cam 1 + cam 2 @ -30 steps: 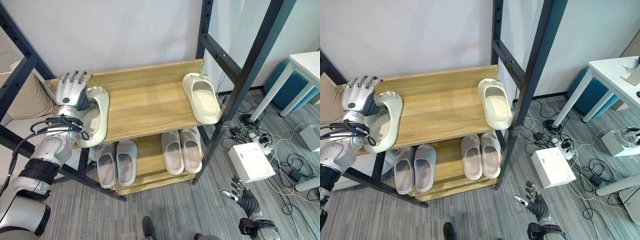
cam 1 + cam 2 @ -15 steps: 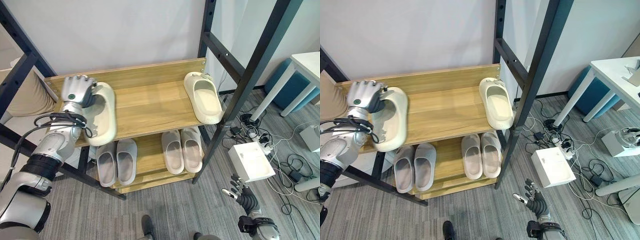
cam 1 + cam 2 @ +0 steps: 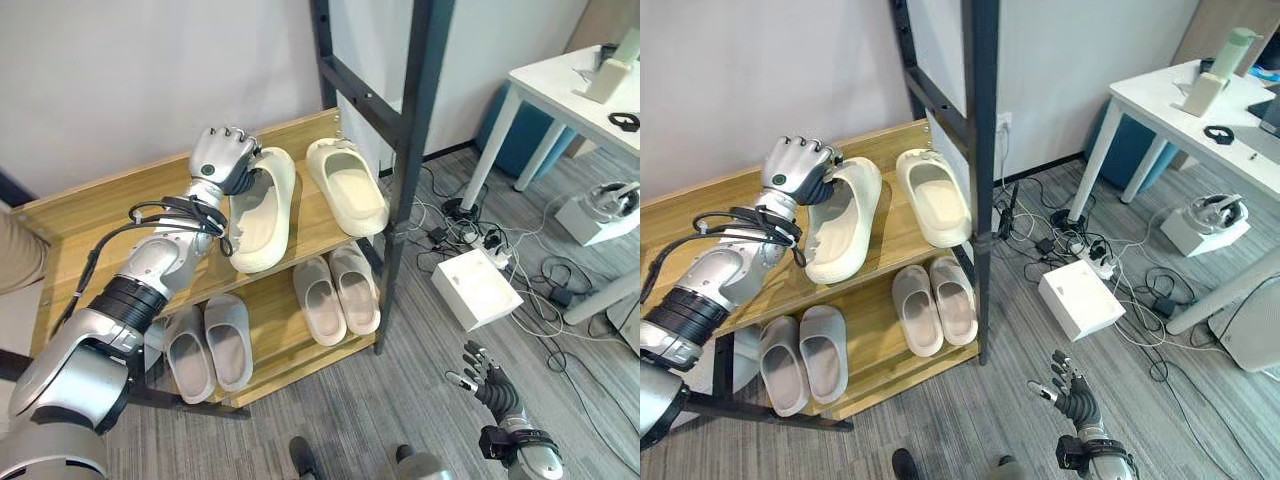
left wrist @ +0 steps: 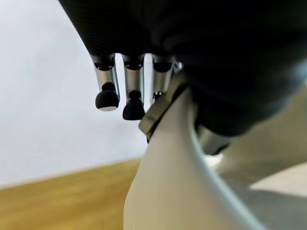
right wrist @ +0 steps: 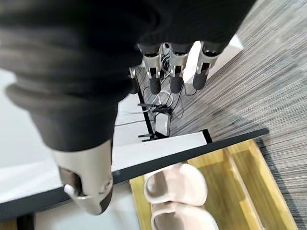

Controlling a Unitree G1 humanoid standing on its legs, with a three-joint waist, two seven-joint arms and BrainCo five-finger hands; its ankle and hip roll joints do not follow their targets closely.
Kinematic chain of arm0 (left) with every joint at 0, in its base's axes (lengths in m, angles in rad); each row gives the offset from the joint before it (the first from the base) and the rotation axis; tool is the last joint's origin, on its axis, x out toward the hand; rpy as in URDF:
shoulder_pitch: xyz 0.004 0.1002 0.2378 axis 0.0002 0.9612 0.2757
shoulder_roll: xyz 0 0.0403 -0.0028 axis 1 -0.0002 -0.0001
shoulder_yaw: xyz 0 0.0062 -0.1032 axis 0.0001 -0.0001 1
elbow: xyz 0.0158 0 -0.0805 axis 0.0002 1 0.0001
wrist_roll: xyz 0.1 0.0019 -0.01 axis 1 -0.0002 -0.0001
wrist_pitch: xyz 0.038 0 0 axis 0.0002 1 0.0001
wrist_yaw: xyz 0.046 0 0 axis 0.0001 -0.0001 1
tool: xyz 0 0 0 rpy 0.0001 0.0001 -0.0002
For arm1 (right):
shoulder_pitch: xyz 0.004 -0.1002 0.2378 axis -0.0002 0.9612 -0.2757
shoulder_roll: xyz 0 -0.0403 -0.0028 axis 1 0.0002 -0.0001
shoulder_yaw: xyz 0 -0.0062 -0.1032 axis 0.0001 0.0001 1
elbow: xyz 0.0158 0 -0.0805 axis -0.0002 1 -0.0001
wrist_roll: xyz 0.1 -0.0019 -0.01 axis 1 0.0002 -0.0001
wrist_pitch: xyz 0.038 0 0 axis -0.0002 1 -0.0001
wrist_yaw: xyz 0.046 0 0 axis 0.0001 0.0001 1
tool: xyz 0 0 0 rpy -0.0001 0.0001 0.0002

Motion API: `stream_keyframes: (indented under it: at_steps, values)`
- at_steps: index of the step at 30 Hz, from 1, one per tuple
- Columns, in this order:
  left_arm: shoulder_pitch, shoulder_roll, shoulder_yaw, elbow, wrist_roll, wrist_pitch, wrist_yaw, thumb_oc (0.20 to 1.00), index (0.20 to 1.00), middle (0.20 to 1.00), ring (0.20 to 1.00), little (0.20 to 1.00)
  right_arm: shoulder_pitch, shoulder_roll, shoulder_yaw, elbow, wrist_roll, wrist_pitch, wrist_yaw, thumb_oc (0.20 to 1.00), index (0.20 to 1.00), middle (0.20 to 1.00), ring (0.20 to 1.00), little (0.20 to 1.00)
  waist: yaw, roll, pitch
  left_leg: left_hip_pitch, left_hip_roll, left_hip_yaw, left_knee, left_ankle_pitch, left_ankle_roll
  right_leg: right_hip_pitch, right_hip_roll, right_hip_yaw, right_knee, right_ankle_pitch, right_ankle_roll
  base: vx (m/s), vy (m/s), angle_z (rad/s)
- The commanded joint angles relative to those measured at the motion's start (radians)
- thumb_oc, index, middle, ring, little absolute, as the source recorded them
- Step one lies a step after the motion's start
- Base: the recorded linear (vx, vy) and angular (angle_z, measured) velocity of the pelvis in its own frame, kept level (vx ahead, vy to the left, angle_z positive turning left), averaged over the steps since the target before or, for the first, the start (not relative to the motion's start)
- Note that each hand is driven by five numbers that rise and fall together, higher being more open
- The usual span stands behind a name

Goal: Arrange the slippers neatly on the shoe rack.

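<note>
One slipper (image 3: 262,211) on the top shelf (image 3: 90,250) — left hand (image 3: 222,156) grips its rim; right hand (image 3: 490,382) hangs relaxed.

We see matt, smooth foam-like slippers (image 3: 262,208) on a shoe rack (image 3: 892,236) of grained wooden shelves and black metal posts.

The left arm is stretched forward and up, its robot hand (image 3: 222,157) raised at the far end, fingers (image 4: 107,91) curled and clamped tight. The right robot hand (image 3: 489,381) is held low, its fingers (image 5: 173,75) spread and relaxed, gripping nothing.
</note>
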Motion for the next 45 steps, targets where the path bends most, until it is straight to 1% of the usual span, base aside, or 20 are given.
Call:
stream_keyframes:
  at_steps: [1,2,6,7,11,13,15,16,18,19,21,23,25,26,27,28,33,38,40,45]
  values:
    - [-0.178,0.019,0.025,0.107,0.038,0.030,0.020,0.200,0.200,0.200,0.200,0.200,-0.017,-0.014,-0.034,-0.088,0.008,-0.039,0.001,1.000,1.000,1.000,1.000,1.000,0.016,-0.018,-0.001,0.152,-0.003,-0.030,-0.006,-0.195,-0.011,-0.081,0.006,-0.073,-0.073,0.110,0.049,0.03,-0.045,-0.11]
    - [-0.201,-0.003,0.003,0.180,0.040,0.050,0.010,0.200,0.200,0.200,0.200,0.200,-0.012,-0.013,-0.034,-0.089,0.011,-0.041,0.000,1.000,1.000,1.000,1.000,1.000,0.005,-0.014,0.002,0.155,0.000,-0.021,-0.006,-0.196,-0.011,-0.087,0.009,-0.063,-0.073,0.111,0.048,0.02,-0.033,-0.06]
    - [-0.229,-0.021,-0.017,0.249,0.038,0.064,0.000,0.200,0.200,0.200,0.200,0.200,-0.013,-0.012,-0.034,-0.084,0.009,-0.039,-0.003,1.000,1.000,1.000,1.000,1.000,0.003,-0.015,0.001,0.157,0.002,-0.017,-0.006,-0.196,-0.012,-0.088,0.011,-0.061,-0.072,0.112,0.048,0.00,-0.010,-0.01]
    - [-0.233,-0.025,-0.021,0.256,0.037,0.065,-0.002,1.000,1.000,1.000,1.000,1.000,-0.013,-0.013,-0.035,-0.083,0.008,-0.039,-0.004,1.000,1.000,1.000,1.000,1.000,0.003,-0.015,0.001,0.157,0.002,-0.017,-0.006,-0.196,-0.012,-0.088,0.011,-0.061,-0.072,0.112,0.048,0.00,0.000,0.00]
    - [-0.251,-0.044,-0.029,0.247,0.020,0.058,-0.020,1.000,1.000,1.000,1.000,1.000,-0.018,-0.011,-0.036,-0.078,0.009,-0.035,-0.003,1.000,1.000,1.000,1.000,1.000,0.008,-0.017,-0.003,0.158,0.002,-0.026,-0.006,-0.195,-0.011,-0.080,0.012,-0.073,-0.072,0.109,0.045,0.00,-0.008,0.02]
    - [-0.225,-0.068,0.018,0.186,-0.027,0.055,-0.011,1.000,1.000,1.000,1.000,1.000,-0.024,-0.008,-0.035,-0.074,0.007,-0.032,-0.004,1.000,1.000,1.000,1.000,1.000,0.022,-0.021,-0.007,0.156,-0.001,-0.042,-0.006,-0.194,-0.010,-0.070,0.012,-0.090,-0.072,0.103,0.041,-0.02,-0.025,0.07]
    - [-0.112,-0.159,0.158,0.083,-0.198,0.034,0.017,1.000,1.000,1.000,1.000,1.000,-0.031,0.011,-0.040,-0.065,-0.001,-0.015,-0.013,1.000,1.000,1.000,1.000,1.000,0.044,-0.030,-0.012,0.154,-0.004,-0.062,-0.006,-0.189,-0.010,-0.056,0.010,-0.112,-0.075,0.099,0.035,-0.02,-0.021,0.16]
    - [-0.105,-0.159,0.163,0.077,-0.198,0.035,0.015,1.000,1.000,1.000,1.000,1.000,-0.030,0.007,-0.039,-0.065,-0.002,-0.015,-0.013,1.000,1.000,1.000,1.000,1.000,0.041,-0.027,-0.014,0.154,-0.004,-0.064,-0.006,-0.190,-0.010,-0.055,0.010,-0.113,-0.076,0.099,0.035,-0.01,-0.015,0.28]
    - [-0.044,-0.222,0.218,0.031,-0.355,-0.010,0.035,1.000,1.000,1.000,1.000,1.000,-0.043,0.022,-0.034,-0.061,-0.006,-0.002,-0.017,1.000,1.000,1.000,1.000,1.000,0.054,-0.029,-0.019,0.152,-0.006,-0.078,-0.006,-0.185,-0.009,-0.047,0.010,-0.127,-0.079,0.098,0.030,-0.01,-0.010,0.33]
    - [-0.004,-0.269,0.242,-0.006,-0.497,-0.049,0.046,1.000,1.000,1.000,1.000,1.000,-0.060,0.030,-0.023,-0.058,-0.005,0.003,-0.018,1.000,1.000,1.000,1.000,1.000,0.065,-0.030,-0.024,0.149,-0.008,-0.088,-0.006,-0.181,-0.009,-0.042,0.010,-0.138,-0.081,0.099,0.027,-0.02,-0.011,0.19]
    - [0.037,-0.292,0.250,-0.066,-0.613,-0.082,0.045,1.000,1.000,1.000,1.000,1.000,-0.081,0.033,-0.011,-0.054,-0.008,0.008,-0.022,1.000,1.000,1.000,1.000,1.000,0.079,-0.031,-0.028,0.144,-0.009,-0.100,-0.006,-0.175,-0.008,-0.037,0.010,-0.151,-0.083,0.100,0.025,-0.02,-0.014,0.12]
    - [0.062,-0.300,0.258,-0.104,-0.668,-0.098,0.036,1.000,1.000,1.000,1.000,1.000,-0.091,0.036,-0.006,-0.054,-0.011,0.011,-0.022,1.000,1.000,1.000,1.000,1.000,0.088,-0.031,-0.030,0.142,-0.011,-0.105,-0.006,-0.172,-0.007,-0.034,0.009,-0.160,-0.084,0.100,0.025,-0.02,-0.007,0.29]
    - [0.131,-0.326,0.266,-0.186,-0.855,-0.153,-0.026,1.000,1.000,1.000,1.000,1.000,-0.112,0.041,0.009,-0.045,-0.018,0.021,-0.019,1.000,1.000,1.000,1.000,1.000,0.107,-0.031,-0.034,0.133,-0.012,-0.118,-0.006,-0.165,-0.007,-0.033,0.008,-0.174,-0.084,0.102,0.024,-0.03,-0.007,0.16]
    - [0.133,-0.325,0.267,-0.188,-0.856,-0.153,-0.028,1.000,1.000,1.000,1.000,1.000,-0.111,0.041,0.010,-0.045,-0.018,0.021,-0.019,1.000,1.000,1.000,1.000,1.000,0.106,-0.031,-0.035,0.133,-0.012,-0.119,-0.006,-0.165,-0.007,-0.034,0.008,-0.175,-0.084,0.102,0.024,-0.02,0.001,0.19]
    - [0.183,-0.339,0.271,-0.228,-1.011,-0.181,-0.061,1.000,1.000,1.000,1.000,1.000,-0.113,0.042,0.015,-0.041,-0.014,0.028,-0.015,1.000,1.000,1.000,1.000,1.000,0.117,-0.031,-0.037,0.128,-0.015,-0.125,-0.006,-0.161,-0.007,-0.031,0.007,-0.184,-0.084,0.103,0.022,-0.01,0.002,0.25]
    - [0.184,-0.338,0.271,-0.229,-1.012,-0.180,-0.062,1.000,1.000,1.000,1.000,1.000,-0.113,0.042,0.015,-0.041,-0.014,0.028,-0.015,1.000,1.000,1.000,1.000,1.000,0.116,-0.031,-0.038,0.128,-0.015,-0.126,-0.006,-0.160,-0.007,-0.032,0.007,-0.185,-0.084,0.103,0.022,-0.02,0.003,0.20]
    - [0.304,-0.322,0.275,-0.304,-1.207,-0.180,-0.135,1.000,1.000,1.000,1.000,1.000,-0.105,0.045,0.022,-0.025,-0.022,0.045,0.000,1.000,1.000,1.000,1.000,1.000,0.137,-0.029,-0.044,0.117,-0.018,-0.139,-0.006,-0.152,-0.006,-0.030,0.003,-0.204,-0.086,0.107,0.023,-0.01,0.007,0.12]
    - [0.372,-0.303,0.268,-0.342,-1.244,-0.156,-0.188,1.000,1.000,1.000,1.000,1.000,-0.096,0.042,0.020,-0.025,-0.023,0.053,0.017,1.000,1.000,1.000,1.000,1.000,0.141,-0.028,-0.049,0.116,-0.018,-0.139,-0.006,-0.152,-0.005,-0.030,0.002,-0.204,-0.089,0.108,0.024,0.00,0.001,0.01]
    - [0.397,-0.284,0.247,-0.341,-1.250,-0.124,-0.229,1.000,1.000,1.000,1.000,1.000,-0.091,0.040,0.022,-0.021,-0.023,0.068,0.034,1.000,1.000,1.000,1.000,1.000,0.140,-0.027,-0.054,0.118,-0.018,-0.136,-0.006,-0.154,-0.006,-0.030,0.001,-0.203,-0.092,0.111,0.025,-0.01,0.019,-0.04]
    - [0.408,-0.318,0.177,-0.366,-1.336,-0.092,-0.272,1.000,1.000,1.000,1.000,1.000,-0.096,0.032,0.033,-0.025,-0.019,0.089,0.055,1.000,1.000,1.000,1.000,1.000,0.127,-0.026,-0.052,0.120,-0.018,-0.123,-0.006,-0.155,-0.004,-0.038,0.001,-0.189,-0.094,0.118,0.027,0.00,0.011,-0.05]
